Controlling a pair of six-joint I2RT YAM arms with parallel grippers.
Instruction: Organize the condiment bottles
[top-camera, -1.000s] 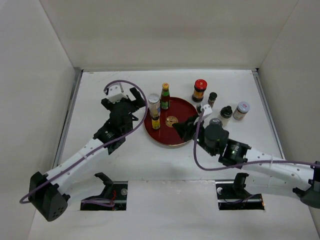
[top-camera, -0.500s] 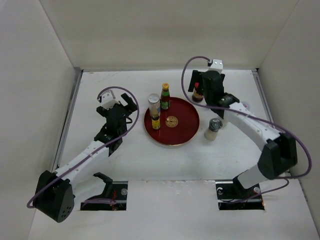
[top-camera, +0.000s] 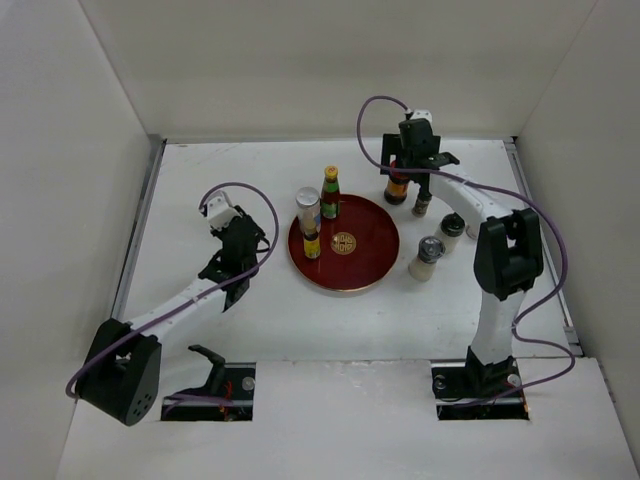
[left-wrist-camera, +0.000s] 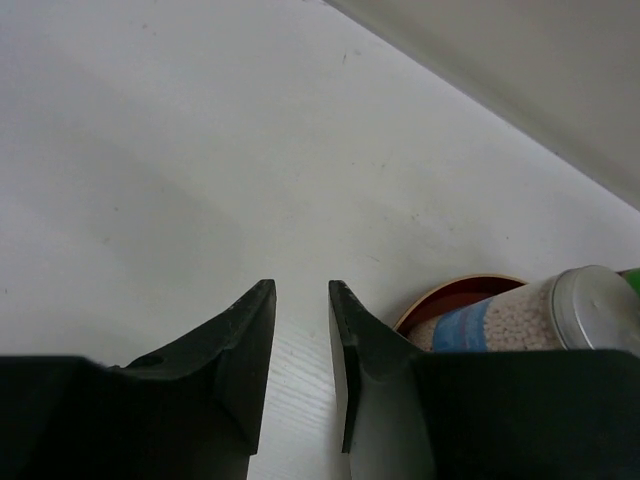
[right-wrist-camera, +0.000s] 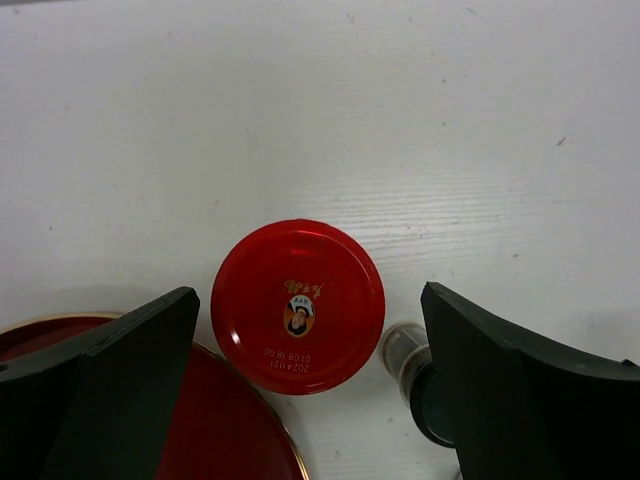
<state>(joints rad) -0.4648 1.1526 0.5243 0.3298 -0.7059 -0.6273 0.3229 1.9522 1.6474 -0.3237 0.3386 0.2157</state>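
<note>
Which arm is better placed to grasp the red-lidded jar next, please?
Right: the right fingers are open on either side of the red-lidded jar, while the left fingers are partly open over the table, beyond the red tray.

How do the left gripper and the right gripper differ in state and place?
The left gripper is partly open; the right gripper is wide open. The left gripper is over the table, with no bottle under it; the right gripper is directly above the red-capped jar. Neither holds anything.

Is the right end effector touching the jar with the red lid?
Apart. In the right wrist view the right end effector straddles the red-lidded jar, and bare white table shows on both sides of the lid.
</note>
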